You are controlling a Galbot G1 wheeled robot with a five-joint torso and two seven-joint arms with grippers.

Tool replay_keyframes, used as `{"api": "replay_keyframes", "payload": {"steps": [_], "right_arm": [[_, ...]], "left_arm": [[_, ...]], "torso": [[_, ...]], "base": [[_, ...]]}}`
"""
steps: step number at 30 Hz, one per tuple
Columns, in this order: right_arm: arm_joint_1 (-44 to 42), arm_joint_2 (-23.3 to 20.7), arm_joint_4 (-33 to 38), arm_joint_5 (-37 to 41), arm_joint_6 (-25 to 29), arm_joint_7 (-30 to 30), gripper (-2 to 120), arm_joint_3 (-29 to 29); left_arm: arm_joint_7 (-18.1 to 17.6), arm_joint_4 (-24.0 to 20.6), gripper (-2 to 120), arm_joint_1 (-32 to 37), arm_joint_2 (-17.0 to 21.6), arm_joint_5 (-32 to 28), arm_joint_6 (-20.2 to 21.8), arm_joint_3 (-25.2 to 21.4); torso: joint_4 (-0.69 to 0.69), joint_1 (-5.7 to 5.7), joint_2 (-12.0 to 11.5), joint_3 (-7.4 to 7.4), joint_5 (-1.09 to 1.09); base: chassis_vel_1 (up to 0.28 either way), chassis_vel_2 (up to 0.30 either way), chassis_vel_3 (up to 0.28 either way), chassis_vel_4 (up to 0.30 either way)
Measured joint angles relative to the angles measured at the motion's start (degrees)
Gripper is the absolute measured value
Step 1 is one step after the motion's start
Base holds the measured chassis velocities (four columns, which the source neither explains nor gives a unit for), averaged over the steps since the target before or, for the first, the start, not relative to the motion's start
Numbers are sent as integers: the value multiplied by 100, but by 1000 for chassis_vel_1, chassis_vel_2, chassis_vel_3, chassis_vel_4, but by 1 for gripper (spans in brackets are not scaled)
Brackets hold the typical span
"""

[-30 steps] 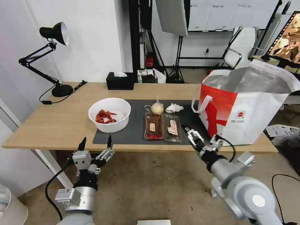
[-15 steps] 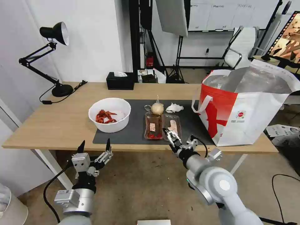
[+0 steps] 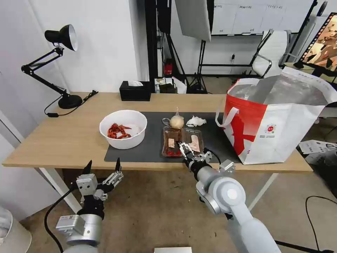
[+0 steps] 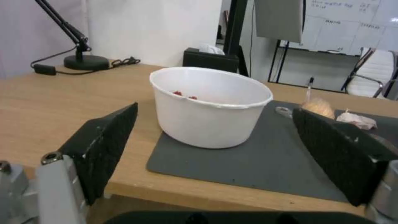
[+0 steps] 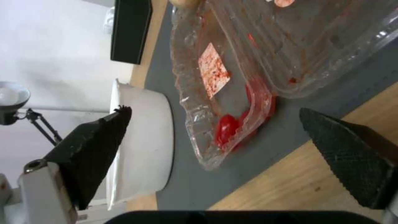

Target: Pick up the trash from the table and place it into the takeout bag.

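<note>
The right pincer (image 3: 185, 147) covers the near edge of the clamshell tray (image 3: 182, 140). In the right wrist view the tray (image 5: 265, 56) is cut by the picture edge. The logo on the takeout bag (image 3: 277, 130) is too small to read.

The light-wood table (image 3: 70, 137) carries a dark grey mat (image 3: 151, 144), takeout bag (image 3: 281, 130), black tissue box (image 3: 134, 92) and desk lamp (image 3: 66, 100).

We see a black desk lamp (image 3: 59, 38) with an angled arm at the far left corner, its round base (image 3: 69, 101) resting on the wood and its cord (image 3: 52, 113) trailing nearby. A black tissue box (image 3: 134, 91) sits along the far edge. Behind stand 1 white office chair (image 3: 272, 52) and a whiteboard (image 3: 261, 15).
</note>
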Motion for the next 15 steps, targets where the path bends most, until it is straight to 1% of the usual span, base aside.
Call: {"api": "replay_keyframes", "payload": {"steps": [10,15], "right_arm": [[157,120,-145,-50,51,265,100,-25],[116,115,-22,-265,237,322,100,56]], "left_arm": [[-9,-45,100,88,-32,12,-11,-68],[-16,-70,100,122,-43,29,-27,-80]], "torso": [[0,0,0,-1,0],[0,0,1,0,0]], "base": [[0,0,0,0],[0,0,0,0]]}}
